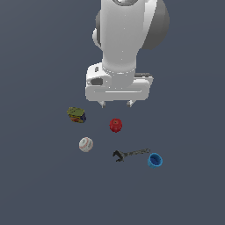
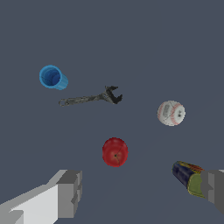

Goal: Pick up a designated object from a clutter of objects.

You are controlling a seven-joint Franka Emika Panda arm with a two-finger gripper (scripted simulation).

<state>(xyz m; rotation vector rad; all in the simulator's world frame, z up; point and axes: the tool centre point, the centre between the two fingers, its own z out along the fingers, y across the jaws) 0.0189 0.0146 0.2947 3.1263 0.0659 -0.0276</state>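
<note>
The white baseball (image 1: 86, 144) with thin red stitch lines lies on the dark floor, toward the exterior view's left; it also shows in the wrist view (image 2: 171, 113). Near it lie the red round object (image 1: 115, 125) (image 2: 115, 152), the dark wrench (image 1: 130, 154) (image 2: 89, 98), the blue cup (image 1: 154, 160) (image 2: 53, 77) standing upright, and the olive-green multicoloured can (image 1: 76, 114) (image 2: 188, 177). My gripper (image 1: 116, 104) (image 2: 142, 192) is open and empty. It hangs above the floor, behind the red object and apart from the baseball. One finger (image 2: 214, 188) partly hides the can.
The items lie on a plain dark grey floor (image 1: 189, 193). The white arm body (image 1: 125, 39) fills the upper middle of the exterior view. The wrench lies between the baseball and the blue cup.
</note>
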